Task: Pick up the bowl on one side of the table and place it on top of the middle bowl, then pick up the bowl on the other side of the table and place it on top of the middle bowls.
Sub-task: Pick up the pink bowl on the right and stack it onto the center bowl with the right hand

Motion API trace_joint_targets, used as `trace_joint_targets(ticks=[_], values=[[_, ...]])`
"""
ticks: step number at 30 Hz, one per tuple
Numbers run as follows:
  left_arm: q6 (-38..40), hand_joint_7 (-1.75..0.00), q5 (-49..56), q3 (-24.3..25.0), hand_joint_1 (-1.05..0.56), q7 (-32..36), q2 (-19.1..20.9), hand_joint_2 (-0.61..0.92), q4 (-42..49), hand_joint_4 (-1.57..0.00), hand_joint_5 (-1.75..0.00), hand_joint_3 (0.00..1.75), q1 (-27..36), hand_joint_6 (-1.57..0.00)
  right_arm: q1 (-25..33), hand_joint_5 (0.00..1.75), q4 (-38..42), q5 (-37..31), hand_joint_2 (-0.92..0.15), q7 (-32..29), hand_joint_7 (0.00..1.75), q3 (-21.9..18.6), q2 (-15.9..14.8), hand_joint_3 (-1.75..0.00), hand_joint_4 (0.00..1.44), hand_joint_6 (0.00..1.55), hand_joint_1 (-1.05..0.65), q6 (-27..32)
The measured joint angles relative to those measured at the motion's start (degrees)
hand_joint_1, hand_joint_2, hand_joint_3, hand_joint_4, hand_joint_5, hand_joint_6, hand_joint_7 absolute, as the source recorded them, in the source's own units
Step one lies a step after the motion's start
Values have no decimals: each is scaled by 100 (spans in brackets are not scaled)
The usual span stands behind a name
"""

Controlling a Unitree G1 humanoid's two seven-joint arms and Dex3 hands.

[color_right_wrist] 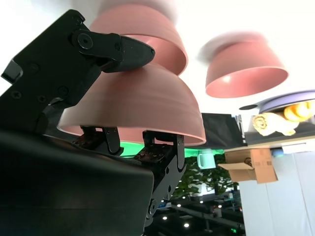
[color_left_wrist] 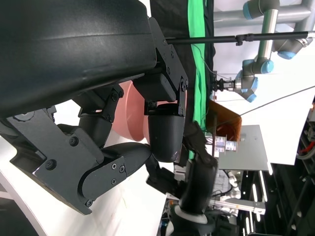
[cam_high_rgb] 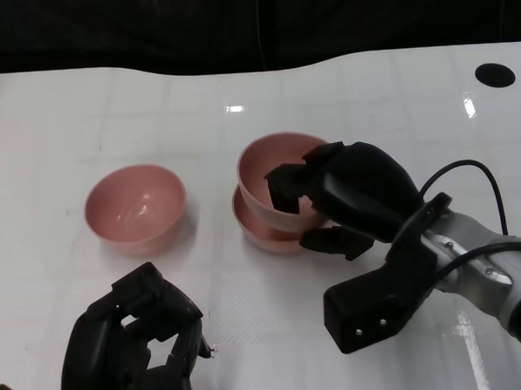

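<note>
Clearly the right hand [cam_high_rgb: 327, 205] grips the upper pink bowl [cam_high_rgb: 272, 172] by its rim, with fingers [cam_high_rgb: 286, 187] hooked inside the bowl and the thumb [cam_high_rgb: 333, 241] pressed against its outer wall. That bowl sits tilted in the middle bowl [cam_high_rgb: 254, 230], which rests on the white table [cam_high_rgb: 369, 102] near its centre; whether the upper bowl has settled fully into the lower one cannot be told. The right wrist view shows the same grip from close by, one finger [color_right_wrist: 118, 49] lying across the held bowl's outer wall [color_right_wrist: 142, 103] and the middle bowl [color_right_wrist: 147, 29] just beyond it. Further out, on the robot's left, the remaining side bowl [cam_high_rgb: 136, 208] stands upright and alone on the table, well apart from the stacked pair. The left hand [cam_high_rgb: 133, 350] hovers at the table's near edge, short of that bowl, its fingers loosely curled and holding nothing. Two dark round holes [cam_high_rgb: 495, 74] mark the table's far corners.
</note>
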Motion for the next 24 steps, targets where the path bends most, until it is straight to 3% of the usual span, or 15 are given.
trace_joint_targets(ticks=[1, 2, 3, 4, 6, 13, 20, 24], values=[[-6, -135, 0, -3, -24, 0, -8, 44, 0, -84, -160, 121, 0, -79, -81, 91, 250, -53, -73, -22, 47, 79, 55, -52, 85, 89, -27, 44], [-11, -134, 0, -10, -24, 0, -15, 44, 0, -84, -160, 121, -1, -79, -130, 65, 479, -78, -79, -15, 27, 125, 100, -45, 89, 92, -29, 67], [-12, -134, 0, -11, -24, 0, -19, 44, 0, -84, -160, 121, 1, -79, -165, 39, 669, -86, -87, 31, 11, 166, 140, -38, 81, 83, -36, 68], [-14, -134, 0, -10, -24, 0, -21, 44, 0, -84, -159, 120, 1, -80, -201, 30, 808, -85, -89, 116, 6, 210, 169, -36, 78, 80, -38, 67], [-14, -133, 1, -13, -24, 2, -25, 44, -1, -84, -159, 120, 0, -80, -290, 10, 972, -73, -92, 377, 1, 292, 191, -37, 48, 49, -55, 100], [-16, -131, 21, -17, -23, 3, -74, 45, -2, -84, -159, 119, 0, -81, -422, 1, 1090, -59, -92, 630, 0, 344, 187, -44, 28, 32, -70, 199], [-16, -130, 50, -18, -22, 3, -99, 46, -1, -84, -158, 119, 0, -81, -401, 0, 884, -68, -92, 524, 0, 375, 92, -48, 25, 29, -73, 200], [-31, -131, 58, 4, -21, 3, -103, 45, 4, -84, -158, 120, -20, -81, 57, 0, -48, -71, -92, 396, 0, 287, -186, -48, 24, 29, -72, 327]])
